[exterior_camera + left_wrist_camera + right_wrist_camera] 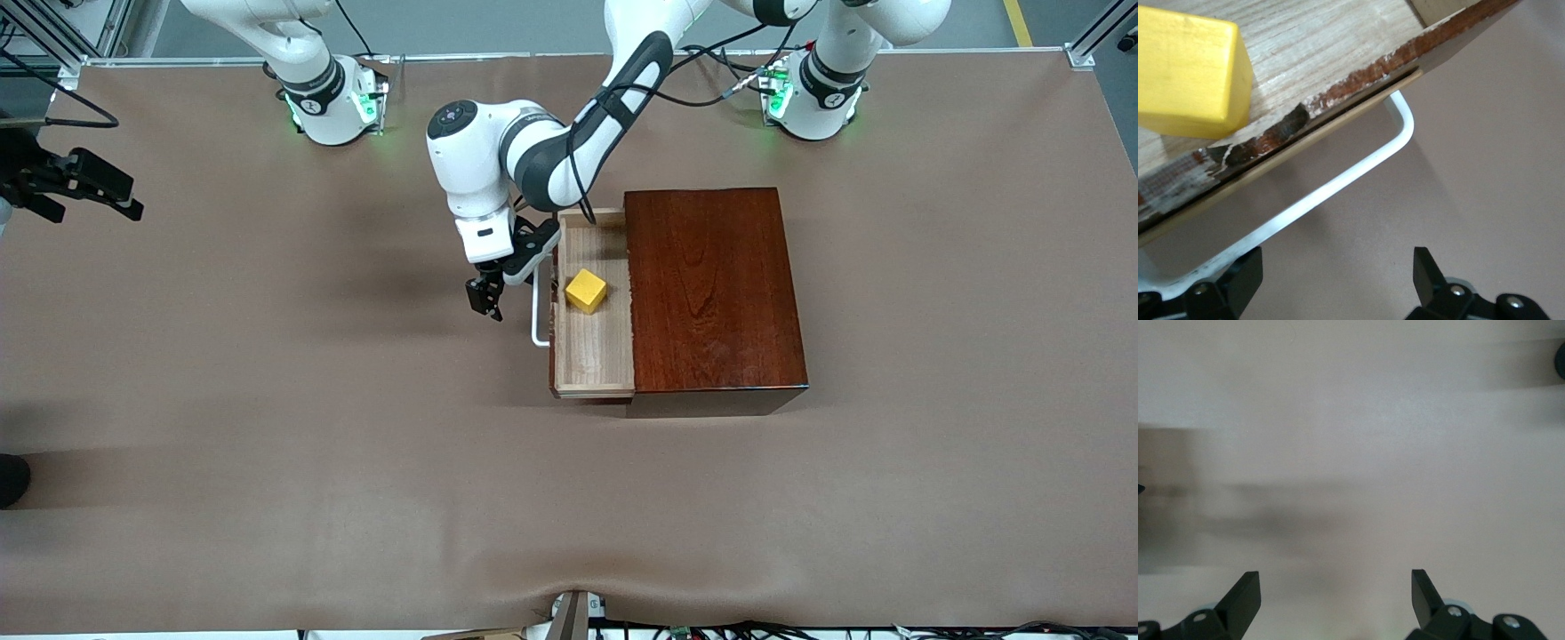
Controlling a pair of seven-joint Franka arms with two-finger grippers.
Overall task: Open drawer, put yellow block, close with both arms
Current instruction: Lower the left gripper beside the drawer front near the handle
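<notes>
Two arms share the job, but only the left end effector (485, 298) is close: fingers apart, just outside the handle (539, 313) of the open drawer (594, 351), where the yellow block (586, 290) sits. The right end effector (84, 187) hangs apart over bare desk (267, 444)

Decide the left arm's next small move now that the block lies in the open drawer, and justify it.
Probably push the handle toward the box: the yellow block already lies in the drawer, and the open left gripper hangs empty beside the handle.
</notes>
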